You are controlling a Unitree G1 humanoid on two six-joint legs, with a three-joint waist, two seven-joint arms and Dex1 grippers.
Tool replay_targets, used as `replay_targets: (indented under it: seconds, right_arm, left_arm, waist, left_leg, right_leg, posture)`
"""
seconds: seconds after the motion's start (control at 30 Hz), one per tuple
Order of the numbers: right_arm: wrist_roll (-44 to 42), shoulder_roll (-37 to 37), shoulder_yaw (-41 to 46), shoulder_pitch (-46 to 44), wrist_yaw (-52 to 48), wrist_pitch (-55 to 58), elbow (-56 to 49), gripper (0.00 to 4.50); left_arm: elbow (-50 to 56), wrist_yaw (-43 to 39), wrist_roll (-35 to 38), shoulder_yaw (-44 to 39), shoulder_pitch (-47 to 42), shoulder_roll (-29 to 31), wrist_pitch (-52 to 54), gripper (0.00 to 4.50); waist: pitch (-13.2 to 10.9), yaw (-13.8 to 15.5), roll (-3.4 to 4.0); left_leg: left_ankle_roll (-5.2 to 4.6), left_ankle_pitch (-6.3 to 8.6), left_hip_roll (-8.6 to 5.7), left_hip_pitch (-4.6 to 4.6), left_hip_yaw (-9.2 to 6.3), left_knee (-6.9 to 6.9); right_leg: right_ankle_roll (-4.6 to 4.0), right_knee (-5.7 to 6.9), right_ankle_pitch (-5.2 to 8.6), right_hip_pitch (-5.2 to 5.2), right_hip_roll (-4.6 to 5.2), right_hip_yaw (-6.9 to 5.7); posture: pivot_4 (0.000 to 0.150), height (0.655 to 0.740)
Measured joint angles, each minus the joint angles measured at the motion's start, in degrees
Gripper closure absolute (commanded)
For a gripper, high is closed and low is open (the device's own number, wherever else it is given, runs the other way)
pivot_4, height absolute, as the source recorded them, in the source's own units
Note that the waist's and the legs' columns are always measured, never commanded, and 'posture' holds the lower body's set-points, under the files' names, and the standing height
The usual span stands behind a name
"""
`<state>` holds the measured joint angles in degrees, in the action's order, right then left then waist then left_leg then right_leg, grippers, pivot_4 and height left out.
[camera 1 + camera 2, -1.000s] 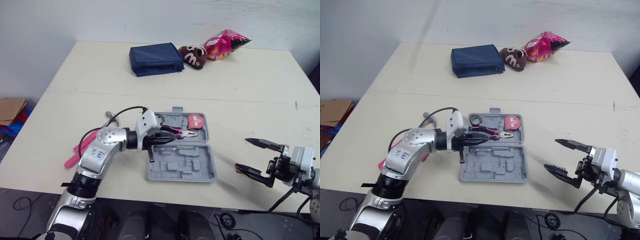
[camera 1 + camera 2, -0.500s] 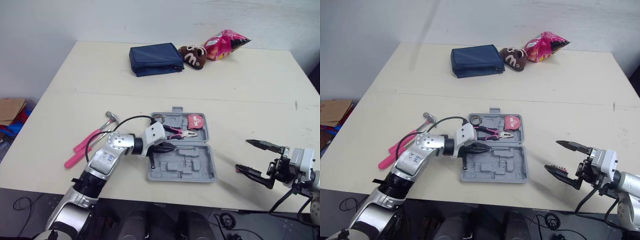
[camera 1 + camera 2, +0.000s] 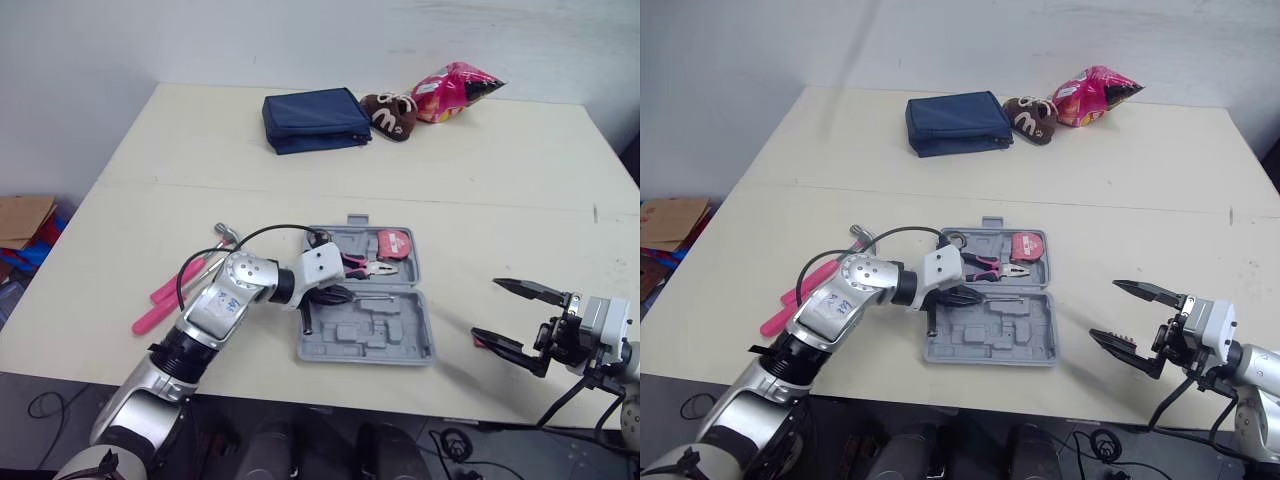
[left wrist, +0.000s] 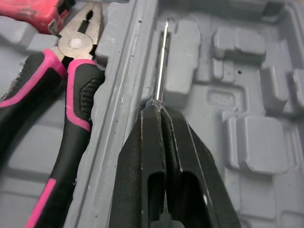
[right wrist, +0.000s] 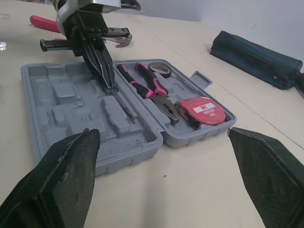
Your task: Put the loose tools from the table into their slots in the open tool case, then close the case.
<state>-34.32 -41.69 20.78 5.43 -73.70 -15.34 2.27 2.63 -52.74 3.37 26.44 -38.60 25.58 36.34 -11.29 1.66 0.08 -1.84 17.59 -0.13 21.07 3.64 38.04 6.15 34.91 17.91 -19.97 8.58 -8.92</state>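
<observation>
The grey tool case (image 3: 416, 345) lies open near the table's front. Pink-handled pliers (image 3: 362, 264), a red tape measure (image 3: 392, 244) and a small tape roll (image 3: 954, 240) sit in its far half. My left gripper (image 4: 159, 108) is shut and pressing on a slim screwdriver (image 4: 163, 57), whose steel shaft lies in a groove beside the hinge; its handle is hidden under the fingers. A hammer (image 3: 222, 237) and another pink-handled tool (image 3: 158, 311) lie on the table to the case's left. My right gripper (image 3: 486, 308) hangs open to the right of the case, holding nothing.
A navy pouch (image 3: 315, 118), a brown shoe (image 3: 390, 110) and a pink snack bag (image 3: 455, 88) rest at the table's far side. The table's front edge runs just below the case. A cardboard box (image 3: 20, 220) sits on the floor at left.
My left gripper has reached further right and lower into the case, pressing down on the screwdriver in the hinge groove. The right gripper has stayed put.
</observation>
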Motion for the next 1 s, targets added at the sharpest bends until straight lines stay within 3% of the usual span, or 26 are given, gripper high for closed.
replay_targets:
  seconds: [0.23, 0.43, 0.87, 1.0]
  right_arm:
    - [0.16, 0.21, 0.00, 0.14, 0.56, -0.69, 0.00, 0.00]
    - [0.17, 0.21, 0.38, 1.08, 0.81, -0.81, 0.00, 0.00]
    - [0.44, -0.08, 2.23, 0.52, 0.83, -0.85, 0.31, 0.00]
    - [0.61, -0.04, 2.23, 0.55, 0.84, -0.85, 0.31, 0.00]
  left_arm:
    - [1.17, 0.72, -1.08, 2.00, -1.29, -0.23, 7.40, 4.45]
    - [1.23, 1.54, 0.20, -0.99, 1.22, -1.42, 7.14, 4.45]
    - [6.20, -3.15, 1.39, -1.80, 3.30, 8.21, 5.01, 4.45]
    - [6.80, -2.85, 3.95, -4.74, 6.35, 5.47, 3.76, 4.45]
  waist:
    - [0.60, -0.03, 0.34]
    - [1.05, -0.11, 0.52]
    - [0.84, -0.27, 0.47]
    - [0.76, -0.15, 0.50]
  left_leg:
    - [-0.03, 0.28, 0.15, -0.54, -0.05, -0.03]
    - [0.08, 0.45, 0.35, -0.66, -0.02, -0.03]
    - [0.20, 0.50, 0.54, -0.49, 0.11, -0.08]
    - [0.17, 0.52, 0.54, -0.37, 0.10, -0.08]
  right_leg:
    - [0.00, -0.34, 0.01, 0.64, 0.04, 0.01]
    - [-0.01, -0.47, 0.01, 0.72, 0.06, 0.07]
    - [-0.10, -0.46, 0.06, 0.46, -0.08, 0.09]
    - [-0.10, -0.49, 0.06, 0.37, -0.04, 0.09]
  posture:
    - [0.150, 0.7400]
    - [0.150, 0.7400]
    - [0.150, 0.7400]
    - [0.150, 0.7400]
